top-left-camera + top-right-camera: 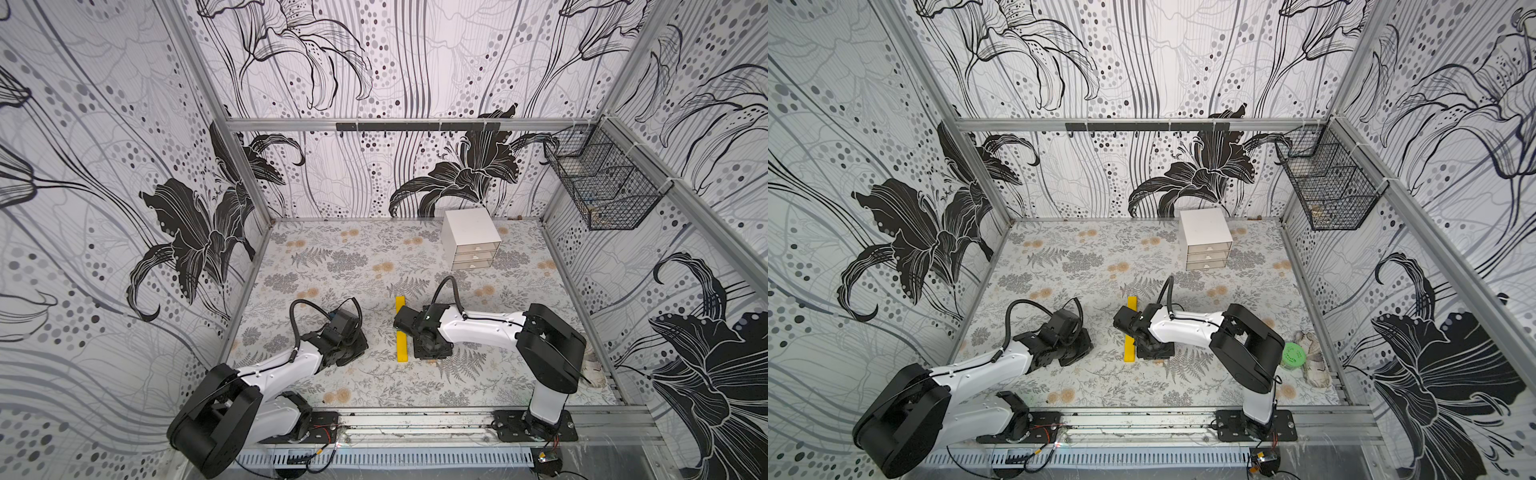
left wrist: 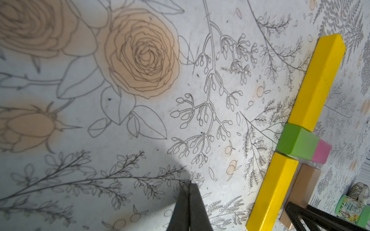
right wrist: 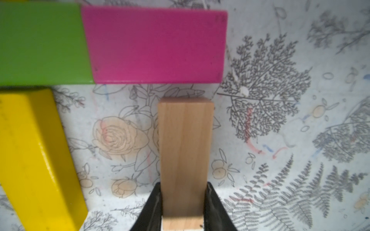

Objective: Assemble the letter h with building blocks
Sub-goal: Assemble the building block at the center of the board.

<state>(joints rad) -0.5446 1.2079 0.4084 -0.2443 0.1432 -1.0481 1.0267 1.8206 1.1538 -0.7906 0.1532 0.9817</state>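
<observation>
In the left wrist view the building blocks lie flat as a line: a yellow block (image 2: 318, 80), a green block (image 2: 296, 143) and a second yellow block (image 2: 274, 190). A magenta block (image 2: 322, 153) juts sideways from the green one. My right gripper (image 3: 183, 185) is shut on the tan wood block (image 3: 185, 140), which lies parallel to the near yellow block (image 3: 38, 156). Its free end stops a small gap short of the magenta block (image 3: 156, 46). My left gripper (image 2: 189, 184) is shut and empty, over bare mat to the left of the stem. In both top views only the yellow blocks (image 1: 402, 347) (image 1: 1129, 348) show beside the right arm.
A white drawer box (image 1: 471, 239) stands at the back right. A black wire basket (image 1: 602, 183) hangs on the right wall. A round green lidded container (image 1: 1293, 355) and a crumpled pale cloth (image 1: 1312, 361) sit behind the right arm near the right wall.
</observation>
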